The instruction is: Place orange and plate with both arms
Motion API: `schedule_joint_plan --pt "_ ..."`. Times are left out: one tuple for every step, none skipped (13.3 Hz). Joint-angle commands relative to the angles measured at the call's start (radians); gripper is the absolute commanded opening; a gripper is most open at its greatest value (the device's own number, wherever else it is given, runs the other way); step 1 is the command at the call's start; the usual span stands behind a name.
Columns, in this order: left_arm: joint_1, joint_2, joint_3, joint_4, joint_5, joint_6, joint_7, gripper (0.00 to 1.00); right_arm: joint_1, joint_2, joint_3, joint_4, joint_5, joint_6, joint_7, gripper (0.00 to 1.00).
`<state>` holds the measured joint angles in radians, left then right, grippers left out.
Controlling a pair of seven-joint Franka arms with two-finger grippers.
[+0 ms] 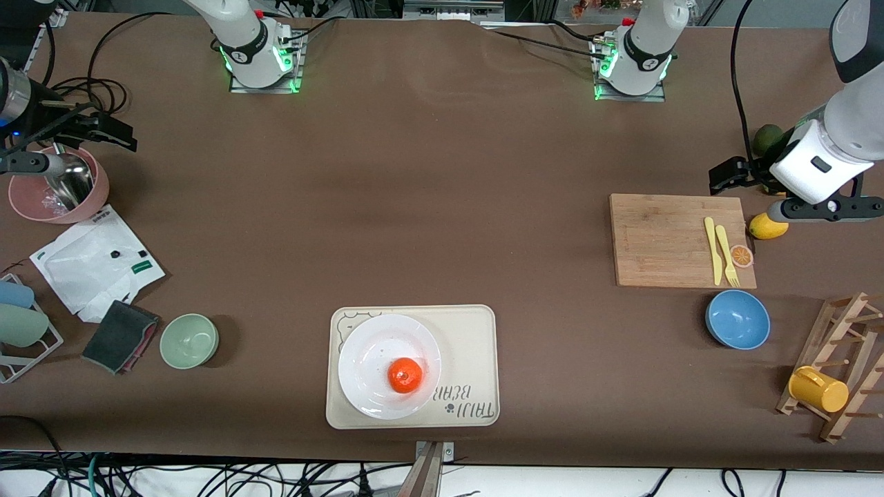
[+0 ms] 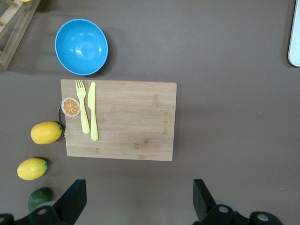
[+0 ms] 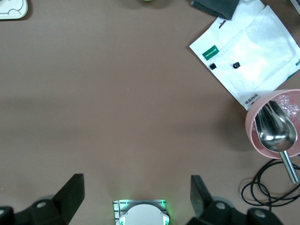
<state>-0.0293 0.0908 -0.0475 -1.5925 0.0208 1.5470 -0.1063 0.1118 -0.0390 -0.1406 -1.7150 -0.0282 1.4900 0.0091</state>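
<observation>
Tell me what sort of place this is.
Probably a robotics lab staged as a kitchen: two arm bases bolted to a brown table, loose cables along its edge, and props such as a cutting board and plate.

Both arms are glossy white with black joint rings; their bases sit on metal plates glowing green at the edges, black cables trailing off. The left gripper (image 2: 136,201) and right gripper (image 3: 136,199) show matte black fingers, spread wide
</observation>
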Motion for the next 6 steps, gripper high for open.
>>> schedule_joint_plan --pt "0.003 0.009 0.003 0.025 -0.008 -0.012 0.017 1.00 -0.003 0.048 -0.025 0.066 0.023 -0.022 0.022 1.00" --pt "0.003 0.009 0.003 0.023 -0.008 -0.012 0.017 1.00 0.000 0.068 -0.027 0.098 0.025 -0.028 0.022 1.00" --pt "0.003 0.009 0.003 0.025 -0.008 -0.012 0.017 1.00 -0.003 0.089 -0.027 0.122 0.027 -0.027 0.022 1.00" --pt "0.003 0.009 0.003 0.025 -0.010 -0.012 0.017 1.00 0.003 0.103 -0.025 0.145 0.027 -0.028 0.022 1.00" --pt "0.003 0.009 0.003 0.025 -0.009 -0.012 0.017 1.00 0.008 0.105 -0.022 0.150 0.027 -0.030 0.028 1.00" --pt "0.003 0.009 0.003 0.025 -0.008 -0.012 0.017 1.00 0.009 0.105 -0.020 0.149 0.027 -0.028 0.031 1.00"
